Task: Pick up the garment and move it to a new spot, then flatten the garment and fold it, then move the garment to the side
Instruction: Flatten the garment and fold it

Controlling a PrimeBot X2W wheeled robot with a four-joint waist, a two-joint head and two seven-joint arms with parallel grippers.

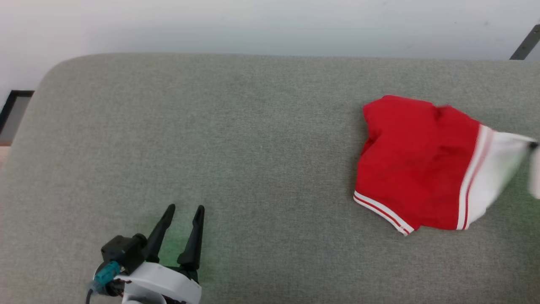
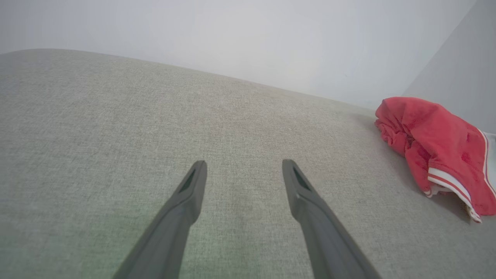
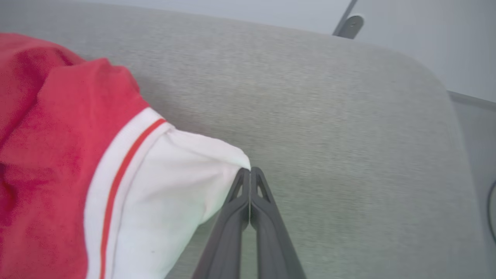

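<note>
The garment (image 1: 415, 164) is bright red with paired white stripes and lies crumpled at the right of the grey fabric surface (image 1: 253, 126). Its white lining is drawn out to a point towards the right edge. My right gripper (image 3: 250, 169) is shut on the tip of that white lining, and its dark tip (image 1: 533, 145) shows blurred at the head view's right edge. My left gripper (image 1: 185, 207) hovers open over bare fabric at the lower left, far from the garment (image 2: 438, 147), with nothing between its fingers (image 2: 193, 190).
The grey surface has rounded far corners and ends at a pale wall. A dark metal bracket (image 1: 525, 42) rises behind its far right corner. A dark frame (image 1: 12, 109) sits off the left edge. Wide bare fabric separates the two grippers.
</note>
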